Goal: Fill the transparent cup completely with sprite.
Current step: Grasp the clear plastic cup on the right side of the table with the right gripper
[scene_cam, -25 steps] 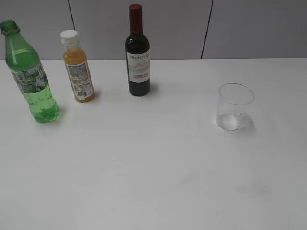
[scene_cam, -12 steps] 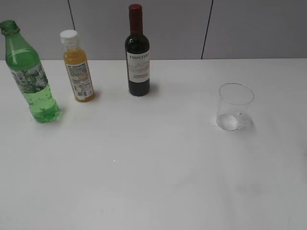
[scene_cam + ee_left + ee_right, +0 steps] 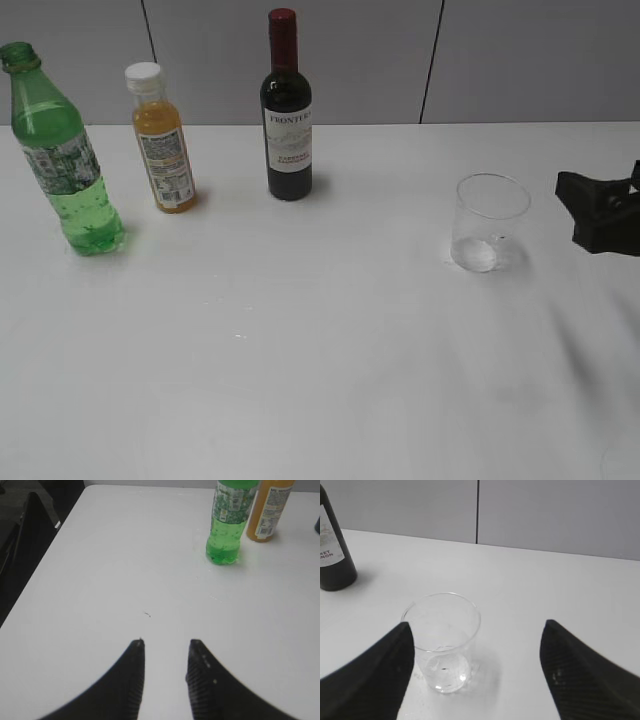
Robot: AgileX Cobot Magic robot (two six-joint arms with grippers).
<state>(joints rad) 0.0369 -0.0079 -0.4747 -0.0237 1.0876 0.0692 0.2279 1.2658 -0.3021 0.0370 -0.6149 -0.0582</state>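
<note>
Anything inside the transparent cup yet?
Nothing visible: the transparent cup looks empty, only its thick clear base showing through. The sprite bottle stands untouched at far left. The right tool is open beside the cup.

Our left claw (image 3: 166, 652) shows as two matte black fingers (image 3: 131, 680), each broad at the base and curving to a narrow, blunt tip. Fine ribbing runs along their inner edges, and the right-hand finger carries a few tiny pale specks like small screws or pits. Our right claw (image 3: 477, 650) has the same black, horn-shaped fingers (image 3: 580, 680), with a faint woven, grainy texture on the surface and a couple of pale specks. In the exterior view our right claw (image 3: 603, 210) is a blocky, angular black shape, its details too dark to make out.
</note>
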